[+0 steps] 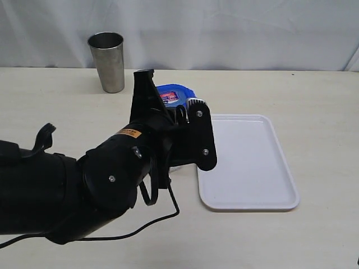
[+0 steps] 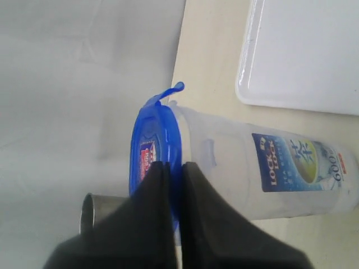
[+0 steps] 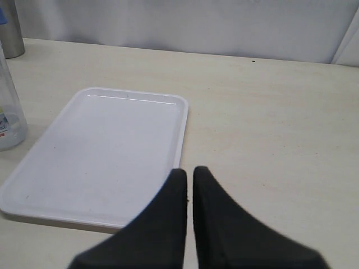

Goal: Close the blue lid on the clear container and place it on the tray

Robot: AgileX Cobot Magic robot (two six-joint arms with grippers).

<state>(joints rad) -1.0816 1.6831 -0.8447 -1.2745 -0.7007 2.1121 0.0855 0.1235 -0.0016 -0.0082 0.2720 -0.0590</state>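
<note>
Step in hand: lid closing. Small round blue plastic lid (image 2: pixel 154 148) is seated on the tall clear plastic canister (image 2: pixel 235 168), which is stood upright on the table (image 2: pixel 207 56) just beside the flat white rectangular tray (image 2: pixel 303 56), not on it. Left claw (image 2: pixel 175 166) is shut, tips at the lid rim; nothing seen held. One snap flap (image 2: pixel 175 88) is sticking up, unlatched. Right claw (image 3: pixel 188 174) is shut, empty. Next: open flaps to be pressed down, then canister gripped and lifted onto tray.
</note>
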